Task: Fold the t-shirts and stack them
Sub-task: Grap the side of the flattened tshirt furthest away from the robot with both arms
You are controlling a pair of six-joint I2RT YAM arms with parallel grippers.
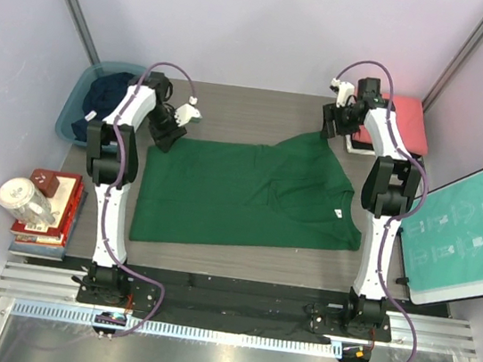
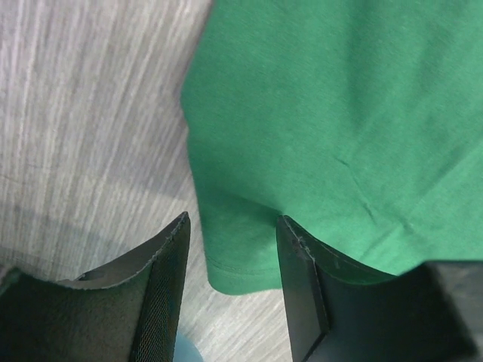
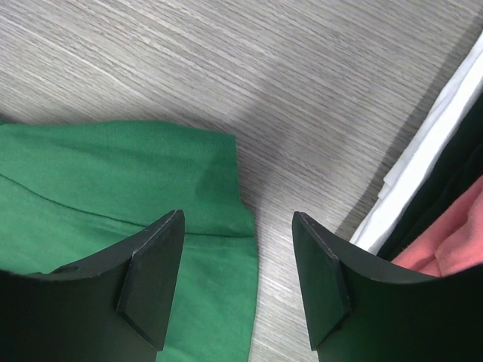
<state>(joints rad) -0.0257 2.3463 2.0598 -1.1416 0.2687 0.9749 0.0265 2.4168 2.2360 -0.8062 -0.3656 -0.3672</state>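
Green cotton, a plain dark short-sleeved t-shirt (image 1: pixel 248 195), lies folded in half lengthwise across the middle of the grey wood-grain surface (image 1: pixel 251 115). The left jaws stand spread, with the shirt's far-left hem corner showing between them. The right jaws are spread too, over a sleeve tip at the shirt's far edge, beside a folded white t-shirt (image 3: pixel 419 162), black t-shirt (image 3: pixel 449 181) and coral-red t-shirt (image 3: pixel 453 245) stacked at the far right corner. A navy t-shirt (image 1: pixel 109 95) sits in the teal plastic tub (image 1: pixel 69 116) at the far left corner.
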